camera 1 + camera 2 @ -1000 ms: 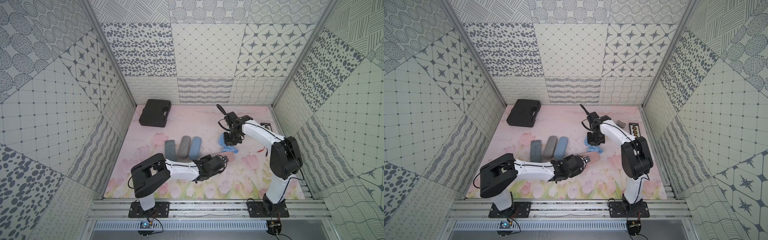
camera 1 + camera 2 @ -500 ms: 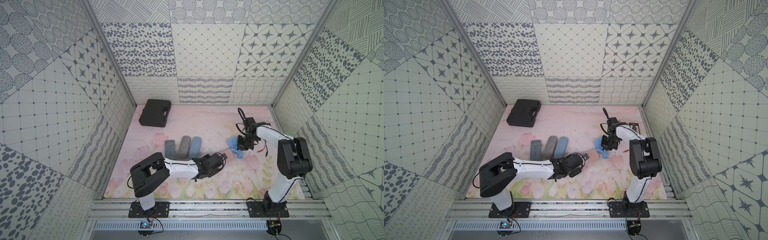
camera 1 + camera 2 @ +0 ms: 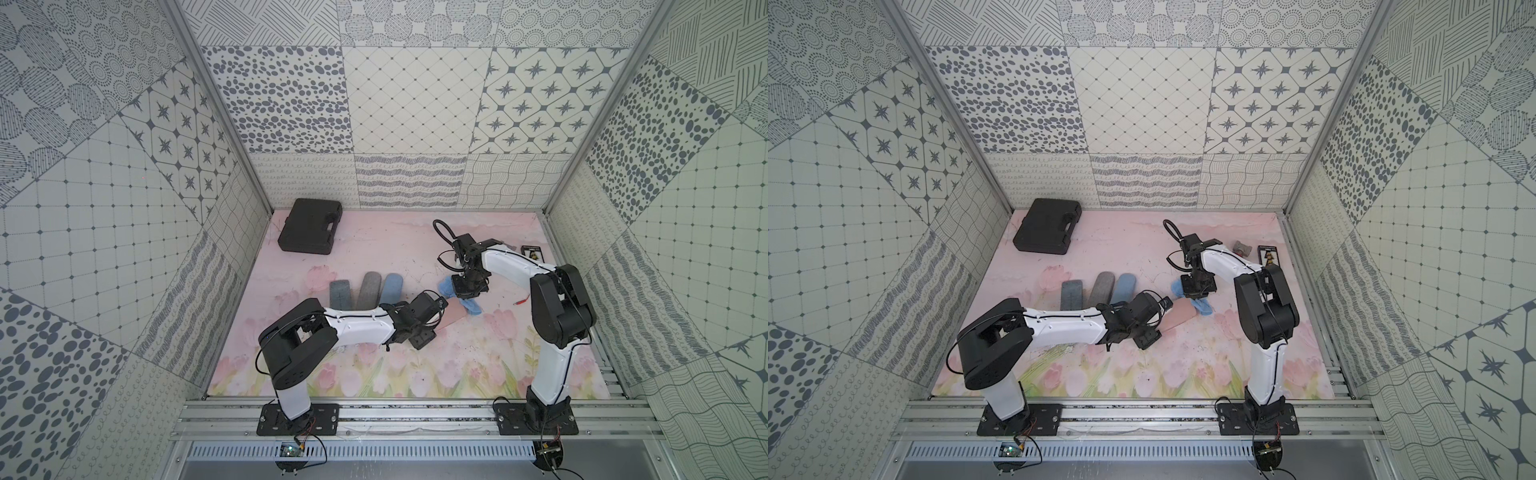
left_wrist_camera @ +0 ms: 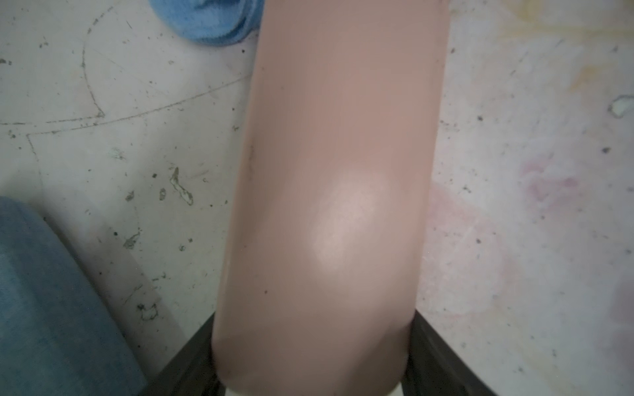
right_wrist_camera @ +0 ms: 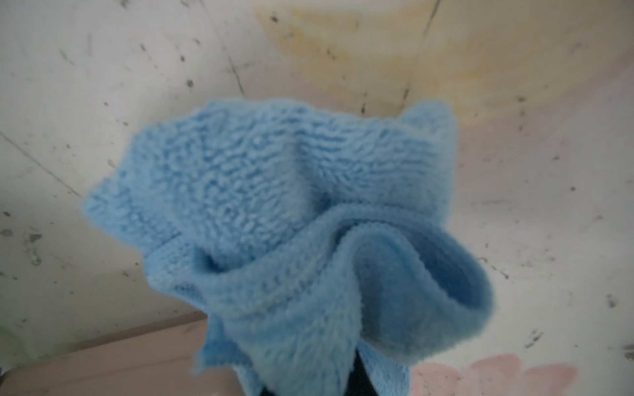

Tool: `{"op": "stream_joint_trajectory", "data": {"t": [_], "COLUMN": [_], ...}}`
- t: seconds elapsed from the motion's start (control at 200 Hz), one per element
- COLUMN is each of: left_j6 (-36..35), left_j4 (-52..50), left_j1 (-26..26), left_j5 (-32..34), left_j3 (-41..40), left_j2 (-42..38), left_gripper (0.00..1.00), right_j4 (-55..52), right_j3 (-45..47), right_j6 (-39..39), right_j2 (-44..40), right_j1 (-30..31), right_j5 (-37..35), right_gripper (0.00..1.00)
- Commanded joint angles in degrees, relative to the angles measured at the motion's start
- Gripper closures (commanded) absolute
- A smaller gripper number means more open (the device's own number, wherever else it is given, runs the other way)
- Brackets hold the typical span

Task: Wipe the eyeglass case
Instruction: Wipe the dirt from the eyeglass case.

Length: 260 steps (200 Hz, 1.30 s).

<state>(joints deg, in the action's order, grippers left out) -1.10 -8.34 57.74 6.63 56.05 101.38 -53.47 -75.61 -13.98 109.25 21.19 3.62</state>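
Now, mid-frame in a top view, the left end effector (image 3: pixel 436 322) is gripping the pink eyeglass case (image 3: pixel 455 319) by one end, its long axis pointing upper right to the right end effector (image 3: pixel 467 293), which is clenching the blue cloth (image 3: pixel 473 308) there.

You see a fluffy light-blue cloth (image 5: pixel 284 223) filling the middle of the view, bunched into soft folds with one deep rolled loop. It hangs from the jaws, which are pinched closed on it and almost wholly hidden; only a dark sliver shows under the folds. Beneath the cloth's edge lies one end of a dusty-pink eyeglass case (image 5: pixel 120 367), partly covered by it. Behind is the pale, scuffed, speckled desk (image 5: pixel 68 103), with a yellowish patch (image 5: pixel 360 44) and a pink flower print (image 5: pixel 494 377).
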Motion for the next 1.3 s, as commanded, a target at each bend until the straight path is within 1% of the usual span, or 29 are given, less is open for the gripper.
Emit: {"op": "stream_joint_trajectory", "data": {"t": [0.0, 0.035, 0.085, 0.17, 0.245, 0.34, 0.45, 0.53, 0.585, 0.68, 0.776, 0.916, 1.021, 1.081, 1.166, 1.226, 1.296], "left_j6": [7.33, 7.92, 8.98, 10.61, 11.66, 12.22, 12.92, 14.42, 15.15, 16.39, 17.39, 18.23, 18.51, 18.51, 18.17, 17.98, 18.22], "left_j4": [-7.21, -7.85, -8.74, -10.07, -10.23, -12.05, -15.18, -16.97, -18.87, -19.73, -20.3, -20.69, -20.66, -20.58, -20.19, -19.78, -18.65], "left_j1": [-2.34, -2.59, -2.8, -3.46, -3.91, -4.55, -5.66, -7.05, -7.77, -8.51, -8.93, -9.21, -9.58, -9.7, -9.79, -9.83, -9.97], "left_j5": [-6.64, -7.32, -8.03, -10.45, -13.42, -18.24, -23.3, -26.49, -28.05, -30.07, -32.03, -33.61, -34.45, -34.95, -36.17, -37.54, -40.04], "left_j3": [0.88, 1.43, 2.22, 3.8, 4.62, 6.52, 8.57, 10.05, 10.71, 11.71, 12.88, 13.98, 14.17, 14.17, 13.91, 13.38, 12.33], "left_j2": [2.46, 2.97, 3.66, 4.73, 5.08, 5.81, 6.63, 7.38, 7.52, 7.75, 8.42, 9.43, 9.55, 9.45, 9.03, 8.51, 7.68], "left_gripper": [1.0, 1.0, 1.0, 1.0, 1.0, 1.0, 1.0, 1.0, 1.0, 1.0, 1.0, 1.0, 1.0, 1.0, 1.0, 1.0, 1.0], "right_j4": [-1.38, -0.13, 0.54, 0.43, 0.76, -0.36, -0.56, 1.27, 3.05, 5.02, 7.45, 11.7, 14.35, 16.7, 18.23, 19.43, 21.14], "right_j3": [7.74, 10.43, 13.57, 16.59, 16.65, 12.82, 8.23, 7.54, 8.16, 9.22, 11.32, 13.55, 13.51, 13.39, 12.35, 12.57, 13.93], "right_j6": [-0.78, -1.88, -3.16, -4.1, -4.72, -5.96, -9.46, -12.61, -15.21, -18.92, -23.41, -29.09, -31.24, -32.1, -31.54, -31.22, -30.5], "right_j2": [-5.34, -7.16, -9.4, -12.38, -14.29, -13.97, -11.37, -9.32, -8.98, -9.23, -10.21, -13.08, -14.63, -15.16, -14.67, -13.99, -13.34], "right_j1": [-0.41, -1.09, -2.51, -5.83, -8.42, -10.17, -10.76, -10.18, -8.07, -2.18, 3.64, 11.57, 14.59, 14.63, 13.08, 9.99, 4.74], "right_j5": [12.78, 16.45, 19.44, 22.42, 23.61, 19.29, 8.41, 5.84, 4.86, 3.44, 5.34, 11.39, 17.17, 20.96, 23.2, 24.9, 25.91], "right_gripper": [1.0, 1.0, 1.0, 1.0, 1.0, 1.0, 1.0, 1.0, 1.0, 1.0, 1.0, 1.0, 1.0, 1.0, 1.0, 1.0, 1.0]}}
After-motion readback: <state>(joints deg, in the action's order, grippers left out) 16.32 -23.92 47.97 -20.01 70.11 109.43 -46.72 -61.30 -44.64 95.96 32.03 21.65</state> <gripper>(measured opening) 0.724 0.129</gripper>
